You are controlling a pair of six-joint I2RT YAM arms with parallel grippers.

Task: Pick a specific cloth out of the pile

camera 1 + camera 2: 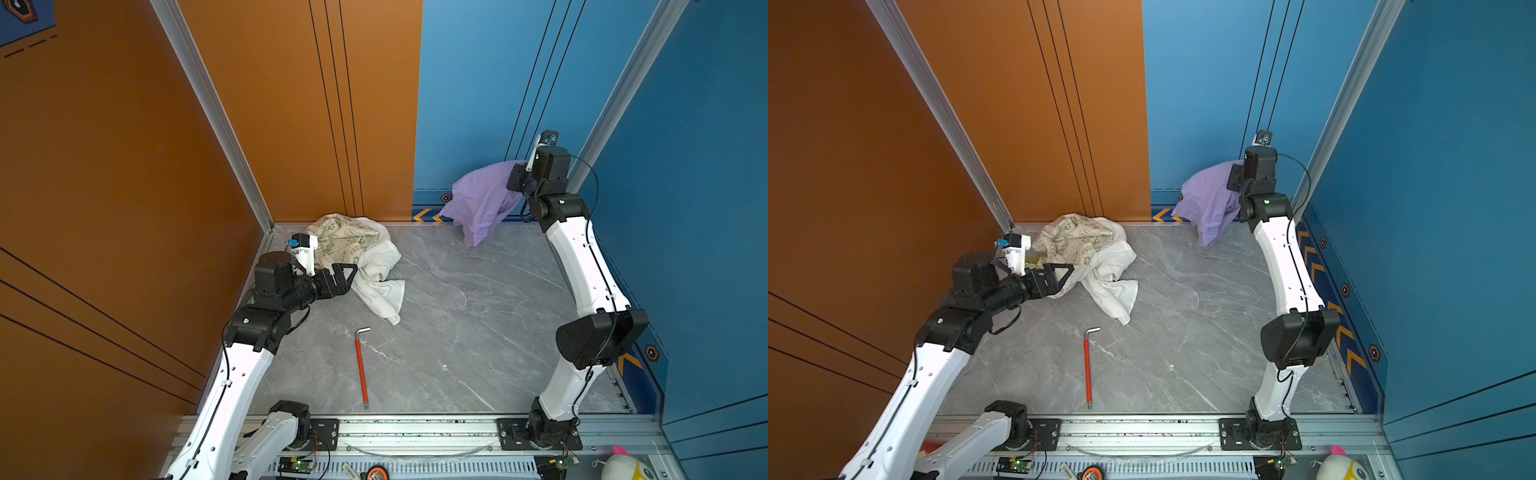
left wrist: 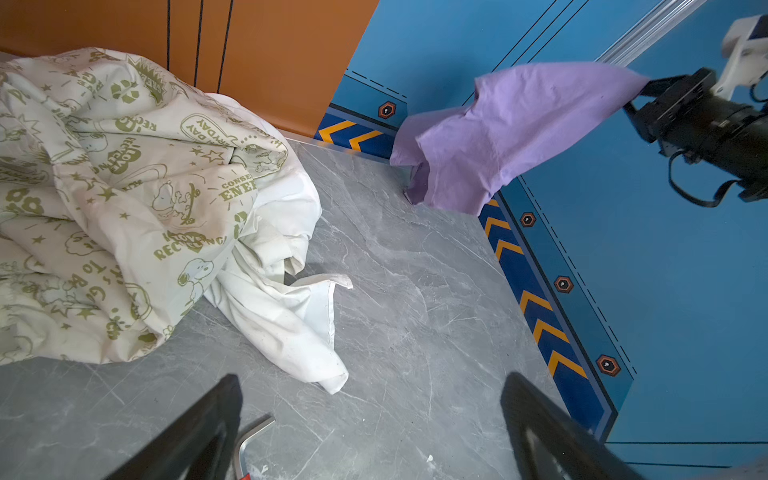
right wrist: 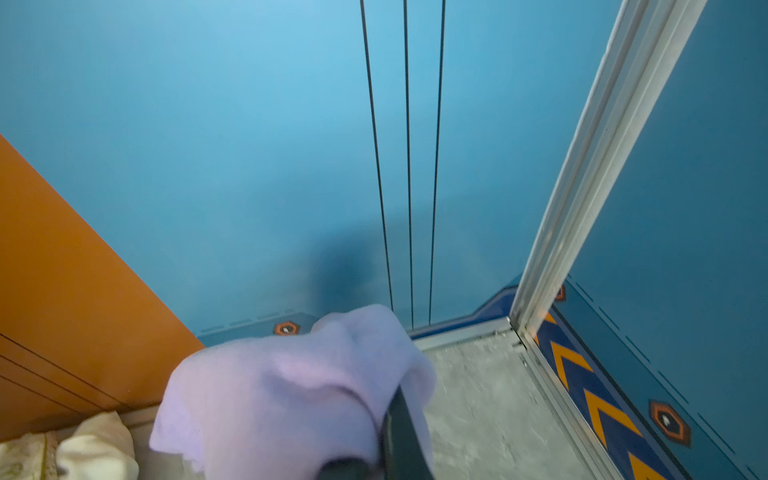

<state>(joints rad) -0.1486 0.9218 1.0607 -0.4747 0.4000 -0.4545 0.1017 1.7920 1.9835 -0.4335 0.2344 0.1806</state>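
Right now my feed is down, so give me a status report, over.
Right tool shut on purple cloth, held up apart from pile. Left tool open, empty, beside pile. Hex key lies clear, nothing blocking.

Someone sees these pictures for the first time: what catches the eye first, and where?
First, the lavender cloth, hanging from the shut right gripper at the far right corner. Then the pile of cream printed and white cloths at the far left, beside the open left gripper, and a red-handled hex key on the grey table.
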